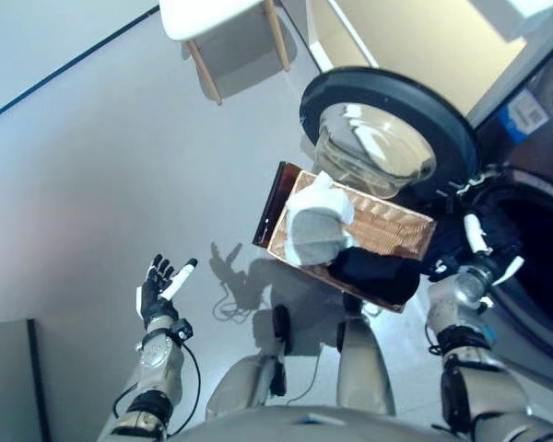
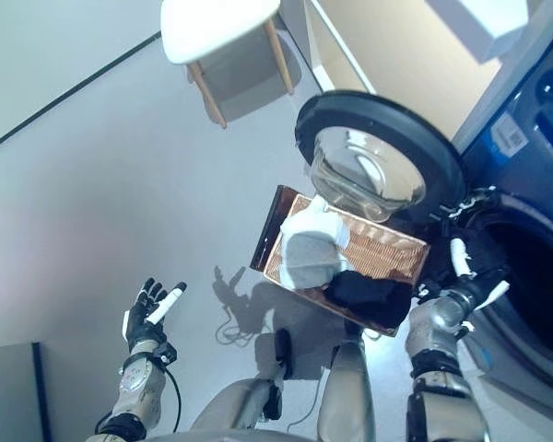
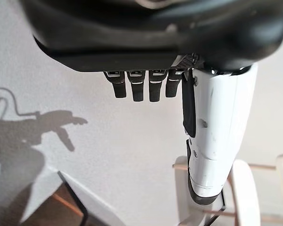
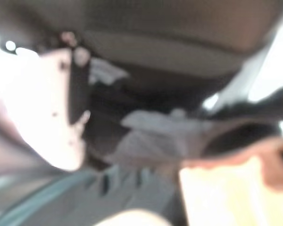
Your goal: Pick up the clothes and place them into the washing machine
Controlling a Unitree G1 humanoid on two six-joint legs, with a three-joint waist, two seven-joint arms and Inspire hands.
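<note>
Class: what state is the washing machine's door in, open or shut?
Open. The round door is swung out above the basket, leaving the dark drum opening exposed beside the right hand.

a white chair [image 1: 212, 14] with wooden legs is seen at the far side on the grey floor [image 1: 92, 166]. a dark line [image 1: 64, 69] is drawn across the floor beside it.
</note>
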